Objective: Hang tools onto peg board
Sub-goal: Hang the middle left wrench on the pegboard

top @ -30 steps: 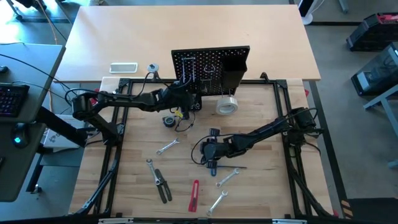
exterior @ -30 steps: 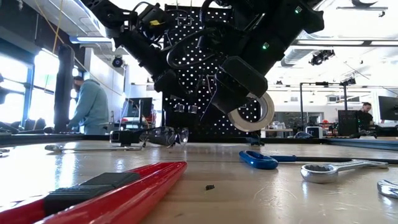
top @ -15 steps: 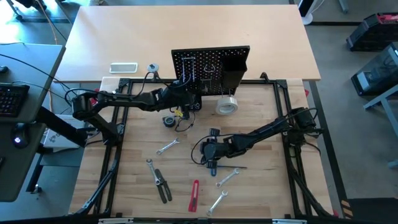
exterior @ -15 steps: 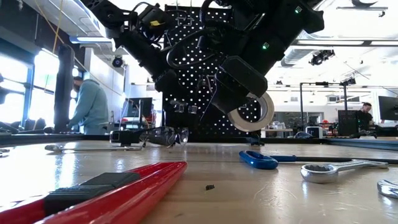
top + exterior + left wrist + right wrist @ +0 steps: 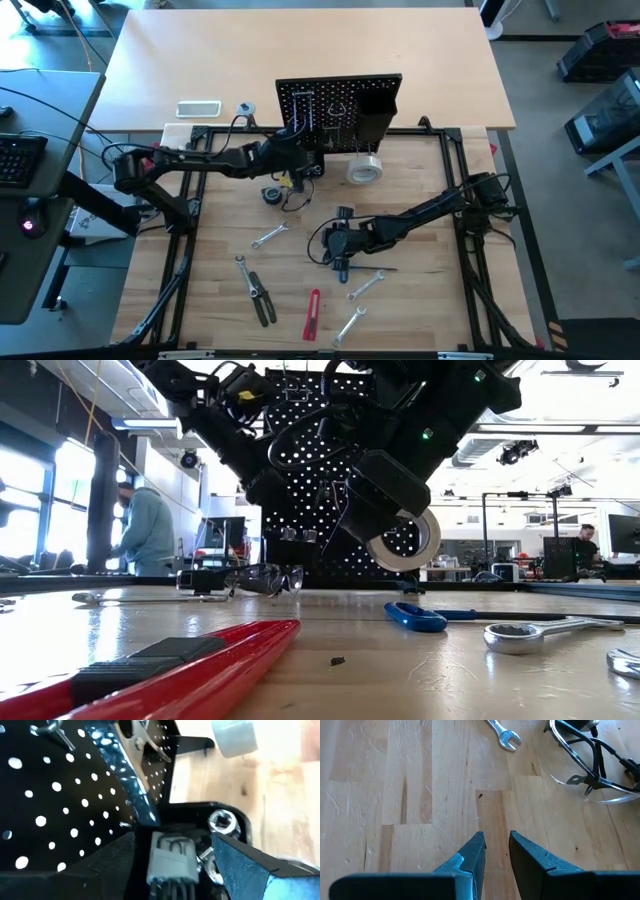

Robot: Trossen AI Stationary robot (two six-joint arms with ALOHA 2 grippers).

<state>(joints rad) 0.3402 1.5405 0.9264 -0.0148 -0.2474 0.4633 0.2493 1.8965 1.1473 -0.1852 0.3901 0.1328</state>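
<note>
The black peg board [image 5: 338,108] stands upright at the table's far middle. Pliers with dark blue handles hang against its face among metal hooks. My left gripper [image 5: 305,160] is at the board's lower left; its fingers [image 5: 100,867] stand open in front of the board. The pale tape roll [image 5: 365,168] sits by the board's lower right and shows clear of the table in the low view [image 5: 405,545]. My right gripper [image 5: 325,245] hovers over the mid table, its fingers [image 5: 470,855] a narrow gap apart with nothing between.
On the wood lie silver wrenches [image 5: 268,236] [image 5: 366,285] [image 5: 349,325], black-handled pliers [image 5: 258,292], a red-handled cutter [image 5: 313,314] and a blue-handled tool [image 5: 415,617]. Safety glasses [image 5: 590,765] lie near the left arm. A black frame [image 5: 180,250] borders the work area.
</note>
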